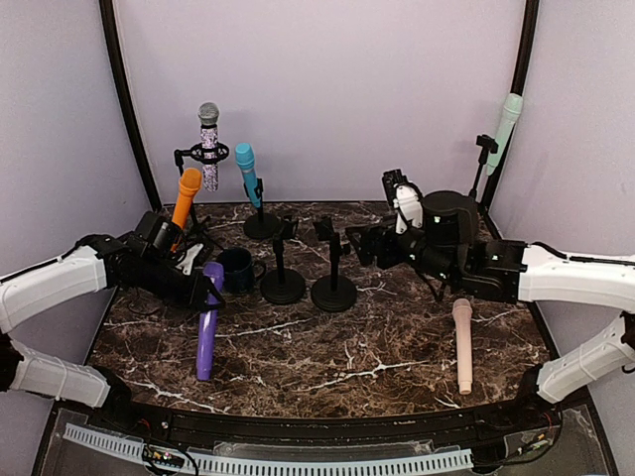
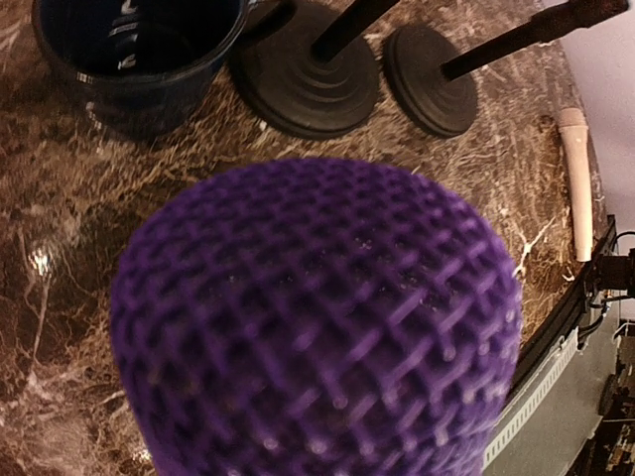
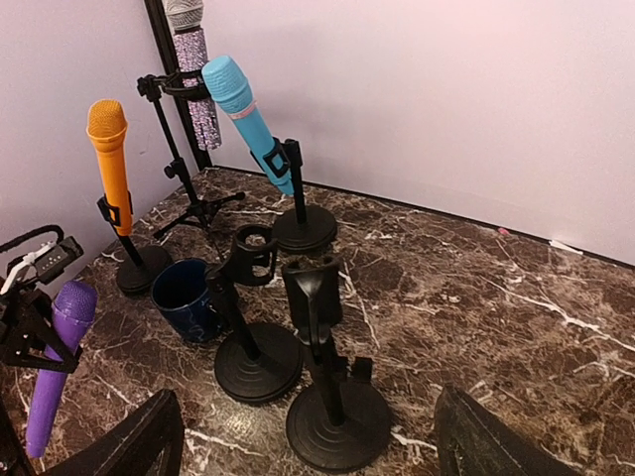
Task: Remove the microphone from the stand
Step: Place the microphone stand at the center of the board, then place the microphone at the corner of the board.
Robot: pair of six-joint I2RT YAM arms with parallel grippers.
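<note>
Grips purple microphone [image 1: 205, 337] in left claw [image 1: 205, 290], jaws part-closed on the handle just under the mesh head, body slanting toward 6 o'clock, tail down by the marble table [image 1: 377, 347]. Shows right claw [image 3: 310, 412] spread wide, nothing between the fingers [image 3: 149, 436], pointing to 9 o'clock at two vacant stands: ring-clip stand [image 1: 283, 288] and, beside it, flat-clip stand [image 1: 334, 294]. Has navy cup [image 1: 238, 268] at 2 o'clock of the left claw, close by. Has pink microphone [image 1: 462, 342] lying flat at 6 o'clock of the right claw. Farther toward 12 o'clock, has orange microphone [image 1: 186, 195], teal microphone [image 1: 246, 174] and glitter microphone [image 1: 208, 144] clipped in stands; mint microphone [image 1: 508, 119] likewise at the far 1 o'clock corner
</note>
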